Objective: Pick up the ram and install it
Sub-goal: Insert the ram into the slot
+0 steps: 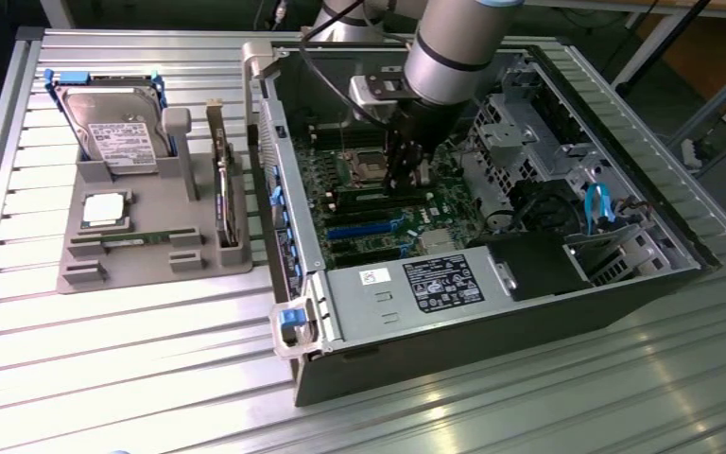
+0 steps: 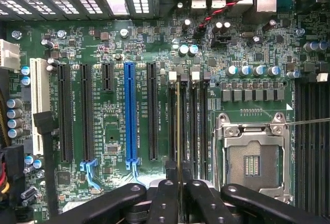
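Ribbed bare-metal table (image 1: 111, 359), matt grey plastic tray (image 1: 136, 265), glossy green circuit board (image 2: 113, 131), black matt plastic fingers (image 2: 165, 203).

- The arm (image 1: 454, 52) is built of smooth silver-grey cylindrical segments, with a darker band seen around the upper end of the lowest segment.
- A grey, box-shaped wrist block (image 1: 380, 90) is mounted beside that segment.
- Thin dark cables are routed from the wrist block back toward the rear wall of the computer case (image 1: 490, 312).
- The gripper (image 2: 181, 185) is made of matte black, rounded linkage bars.
- Round metallic screw heads are set along each black finger (image 2: 164, 203).
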Controlling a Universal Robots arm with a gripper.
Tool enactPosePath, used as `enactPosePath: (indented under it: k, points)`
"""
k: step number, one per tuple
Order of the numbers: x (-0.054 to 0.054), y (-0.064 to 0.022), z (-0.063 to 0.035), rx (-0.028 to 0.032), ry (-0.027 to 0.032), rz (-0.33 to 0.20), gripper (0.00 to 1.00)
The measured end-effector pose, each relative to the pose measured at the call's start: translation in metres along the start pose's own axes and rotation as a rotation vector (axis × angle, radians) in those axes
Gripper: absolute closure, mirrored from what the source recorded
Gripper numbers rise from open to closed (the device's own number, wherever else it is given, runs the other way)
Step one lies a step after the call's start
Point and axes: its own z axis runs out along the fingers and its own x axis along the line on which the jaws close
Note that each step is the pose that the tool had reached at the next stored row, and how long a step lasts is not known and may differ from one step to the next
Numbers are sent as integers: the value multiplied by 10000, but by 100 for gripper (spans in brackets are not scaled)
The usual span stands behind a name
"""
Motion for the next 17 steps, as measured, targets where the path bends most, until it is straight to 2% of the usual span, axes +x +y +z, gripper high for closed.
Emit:
enactPosePath:
  k: [4,17]
  points:
    - [1,2,-27,0,5,1,89]
    - [1,-32,7,-4,9,-125,89]
